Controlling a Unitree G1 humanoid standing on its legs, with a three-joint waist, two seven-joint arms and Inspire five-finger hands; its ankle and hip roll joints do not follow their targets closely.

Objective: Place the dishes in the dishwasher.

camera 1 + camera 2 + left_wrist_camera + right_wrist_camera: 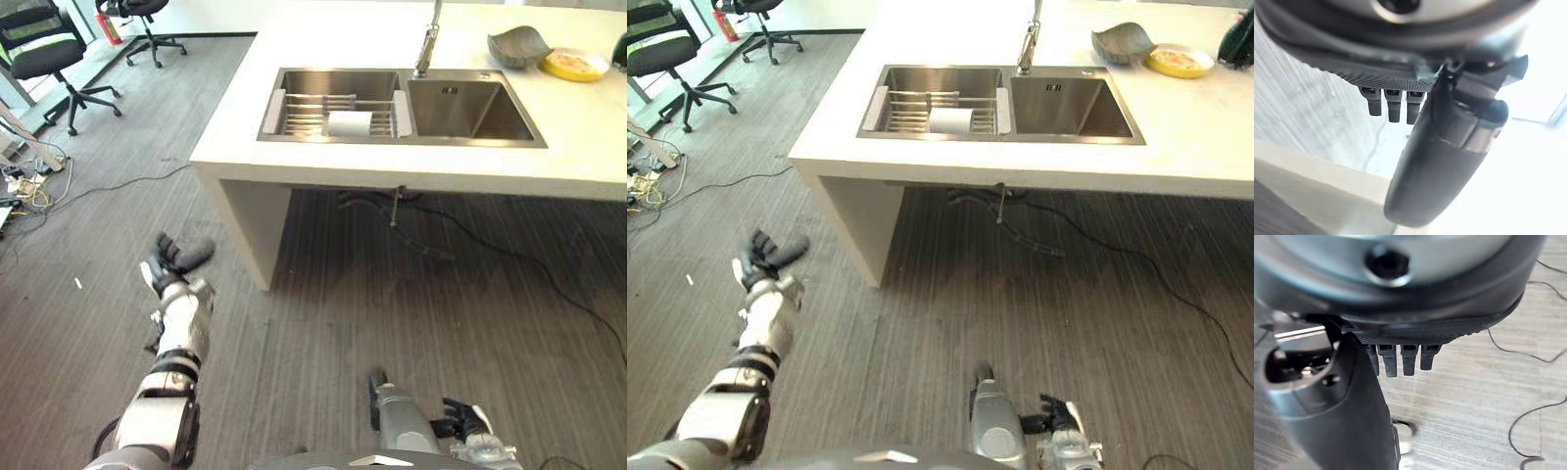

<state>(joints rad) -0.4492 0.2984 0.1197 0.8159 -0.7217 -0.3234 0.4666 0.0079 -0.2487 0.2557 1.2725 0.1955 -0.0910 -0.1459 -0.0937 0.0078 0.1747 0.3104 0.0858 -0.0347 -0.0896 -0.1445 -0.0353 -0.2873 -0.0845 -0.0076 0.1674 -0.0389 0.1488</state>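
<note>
While your left hand (174, 259) is hanging over the floor with its fingers (1392, 105) loose and holding nothing, your right hand (460, 419) is resting low by your body, also loose and empty. You are standing back from the counter (411, 166). A grey bowl (519, 45) and a yellow dish (575, 65) are sitting by the sink (402, 106), and a white cup (350, 123) is lying on the sink rack (313, 113). I think only the cup is loaded so far, so the rest of the job is waiting.

Rack (338, 114) in left basin (294, 88); bowl (520, 45) and plate (575, 65) right of faucet (429, 41).
</note>
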